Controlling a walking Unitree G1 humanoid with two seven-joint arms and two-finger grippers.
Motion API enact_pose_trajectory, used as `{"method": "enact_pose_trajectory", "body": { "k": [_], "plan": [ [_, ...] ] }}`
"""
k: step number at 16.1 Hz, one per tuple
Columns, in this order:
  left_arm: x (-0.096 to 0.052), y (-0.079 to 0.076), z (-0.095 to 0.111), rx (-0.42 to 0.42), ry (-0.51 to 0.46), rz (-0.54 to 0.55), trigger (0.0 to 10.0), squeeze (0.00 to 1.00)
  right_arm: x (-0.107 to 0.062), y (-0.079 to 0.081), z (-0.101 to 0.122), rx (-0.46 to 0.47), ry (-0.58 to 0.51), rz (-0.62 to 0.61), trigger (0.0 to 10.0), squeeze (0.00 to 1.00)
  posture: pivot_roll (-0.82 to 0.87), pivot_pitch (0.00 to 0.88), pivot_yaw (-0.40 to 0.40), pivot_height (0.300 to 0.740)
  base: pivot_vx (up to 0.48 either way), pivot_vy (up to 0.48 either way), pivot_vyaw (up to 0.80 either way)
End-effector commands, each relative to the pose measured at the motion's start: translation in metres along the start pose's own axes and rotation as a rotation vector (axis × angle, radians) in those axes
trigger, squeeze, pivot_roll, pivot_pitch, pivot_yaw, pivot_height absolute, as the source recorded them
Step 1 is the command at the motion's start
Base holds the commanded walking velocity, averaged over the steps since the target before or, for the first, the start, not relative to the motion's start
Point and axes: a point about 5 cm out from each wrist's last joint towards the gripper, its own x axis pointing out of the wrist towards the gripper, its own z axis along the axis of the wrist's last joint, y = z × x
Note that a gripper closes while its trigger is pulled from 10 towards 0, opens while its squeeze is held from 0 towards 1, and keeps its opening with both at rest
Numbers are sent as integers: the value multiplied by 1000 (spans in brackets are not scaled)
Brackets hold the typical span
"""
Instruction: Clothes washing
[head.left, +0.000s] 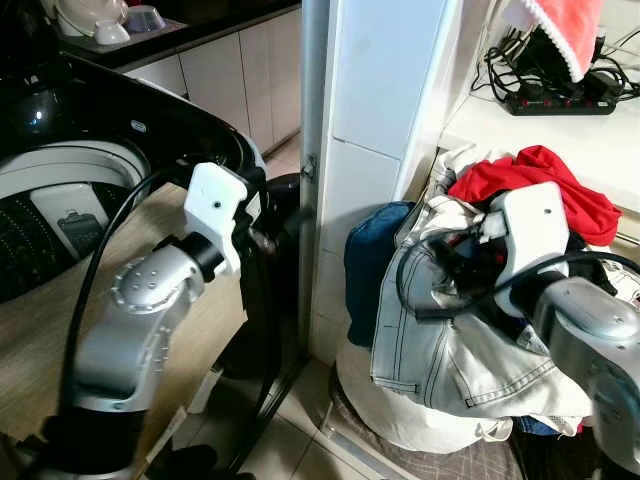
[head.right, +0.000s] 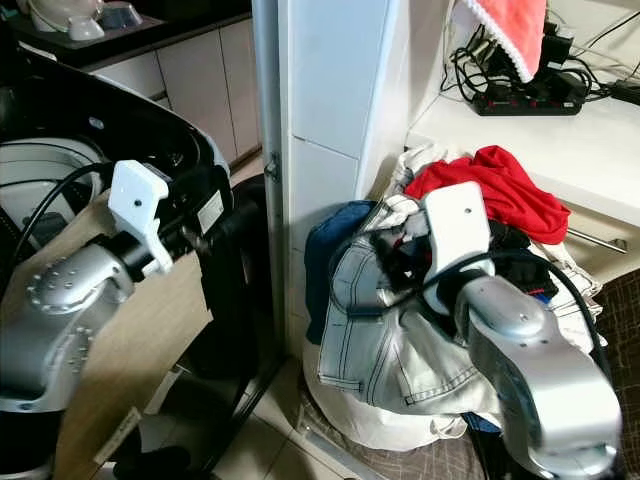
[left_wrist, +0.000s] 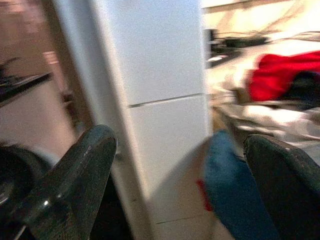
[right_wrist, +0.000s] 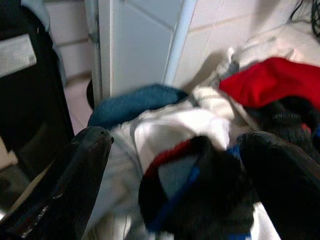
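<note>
**Right gripper poised over the laundry heap, left arm raised beside the washer**

The right gripper (right_wrist: 170, 185) has its two long black fingers (right_wrist: 75, 185) spread wide apart, released, with nothing clamped between them. Just ahead of the gap lies a dark knitted garment with red and blue edging (right_wrist: 200, 195), resting on top of the pile; whether the fingertips touch it cannot be told. Around it sit a white crumpled cloth (right_wrist: 185, 125), a blue denim piece (right_wrist: 135, 102) and a bright red garment (right_wrist: 270, 80).

The left gripper (left_wrist: 180, 185) is likewise released, its fingers (left_wrist: 75, 185) standing well apart and holding nothing. Through the gap shows a white tiled column (left_wrist: 155, 100), blurred, with the blue cloth low at its foot.

From the head camera, the right arm (head.left: 590, 340) reaches into the heap of clothes (head.left: 470, 340), which is piled against the base of the white column (head.left: 375, 140). A pale light-wash denim garment with dark stitching (head.left: 440, 350) hangs down the front of the heap, the red garment (head.left: 545, 185) crowns it, and the blue piece (head.left: 370, 255) sits at its left edge next to the column. The left arm (head.left: 140, 310) is raised on the other side of the column, near the black open lid of the top-loading washing machine (head.left: 150, 110). Its drum rim (head.left: 60, 170) shows farther left. A white counter (head.left: 560, 130) behind the heap carries a black power strip with cables (head.left: 560, 100), and a pink cloth (head.left: 565, 30) hangs above it.
</note>
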Motion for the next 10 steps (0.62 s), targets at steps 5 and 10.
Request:
{"method": "enact_pose_trajectory", "body": {
  "k": [5, 10],
  "plan": [
    [-9, 1, 4, 25, 31, -151, 10000, 0, -6, -15, -15, -46, 136, -61, 10000, 729, -111, 4, -14, 740, 0, 0, 0],
    [-3, -8, 1, 3, 35, -147, 10000, 0, -3, -18, -26, -70, 190, -52, 0, 0, -107, 1, -18, 740, 0, 0, 0]
  ]
}}
